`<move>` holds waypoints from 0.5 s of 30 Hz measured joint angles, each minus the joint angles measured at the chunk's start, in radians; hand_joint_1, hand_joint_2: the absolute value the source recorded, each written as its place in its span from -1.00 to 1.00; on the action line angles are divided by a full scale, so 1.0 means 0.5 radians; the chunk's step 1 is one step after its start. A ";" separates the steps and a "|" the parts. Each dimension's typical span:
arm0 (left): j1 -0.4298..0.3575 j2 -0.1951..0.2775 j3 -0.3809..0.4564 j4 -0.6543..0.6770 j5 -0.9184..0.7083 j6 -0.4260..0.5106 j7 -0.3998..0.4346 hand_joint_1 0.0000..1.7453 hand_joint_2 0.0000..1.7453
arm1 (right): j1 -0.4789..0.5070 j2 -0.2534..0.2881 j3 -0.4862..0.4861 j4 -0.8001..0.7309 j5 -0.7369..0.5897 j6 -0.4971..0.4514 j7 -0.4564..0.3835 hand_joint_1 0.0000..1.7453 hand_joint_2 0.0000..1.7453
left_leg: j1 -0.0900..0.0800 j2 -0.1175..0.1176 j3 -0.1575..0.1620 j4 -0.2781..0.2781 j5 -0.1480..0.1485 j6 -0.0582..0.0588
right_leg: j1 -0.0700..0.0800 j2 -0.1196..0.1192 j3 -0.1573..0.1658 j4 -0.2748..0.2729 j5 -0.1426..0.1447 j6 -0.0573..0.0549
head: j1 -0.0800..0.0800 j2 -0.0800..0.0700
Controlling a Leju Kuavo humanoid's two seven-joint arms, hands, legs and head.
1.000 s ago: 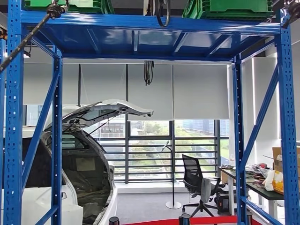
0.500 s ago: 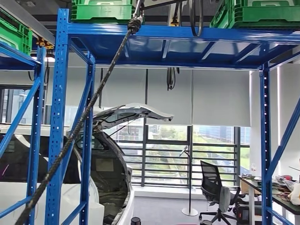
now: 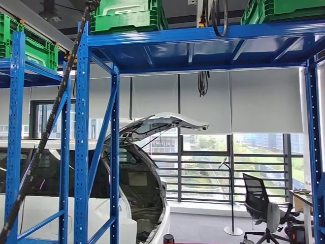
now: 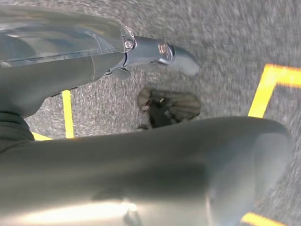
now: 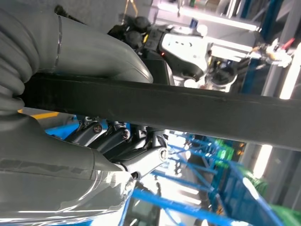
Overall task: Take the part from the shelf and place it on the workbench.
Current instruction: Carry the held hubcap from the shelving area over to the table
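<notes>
My right hand (image 5: 117,141) grips the part (image 5: 184,110), a long black strip running across the thumb. Left hand (image 4: 156,52) hangs over grey floor (image 4: 230,33), fingers apart, holding nothing. Blue shelf (image 3: 82,132) stands ahead, green crates (image 3: 126,15) up top.

Probably workshop: blue racking (image 3: 82,137), car (image 3: 126,198)

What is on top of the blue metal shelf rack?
Green plastic crates stand on the blue metal shelf rack. Their walls hide whatever lies inside them.
</notes>
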 joint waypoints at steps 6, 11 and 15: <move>0.009 0.014 0.021 0.000 0.020 0.003 0.033 -1.00 1.00 | -0.014 0.000 0.053 0.011 0.034 -0.034 0.016 1.00 1.00 | 0.012 0.095 0.012 0.130 -0.016 -0.031 | 0.005 -0.156 -0.019 0.015 0.000 -0.001 | 0.000 0.000; 0.007 0.022 0.027 0.000 0.020 0.003 0.033 -1.00 1.00 | -0.033 0.001 0.068 0.011 0.039 -0.041 0.018 1.00 1.00 | -0.015 0.195 0.154 -0.182 0.079 0.018 | 0.026 -0.251 -0.032 0.042 -0.007 0.043 | 0.000 0.000; 0.016 0.023 0.035 0.000 0.024 0.011 0.060 -1.00 1.00 | -0.045 -0.002 0.085 0.010 0.051 -0.053 0.015 1.00 1.00 | -0.003 0.122 0.135 -0.188 0.107 0.068 | 0.004 -0.107 -0.095 0.208 -0.140 0.085 | 0.000 0.000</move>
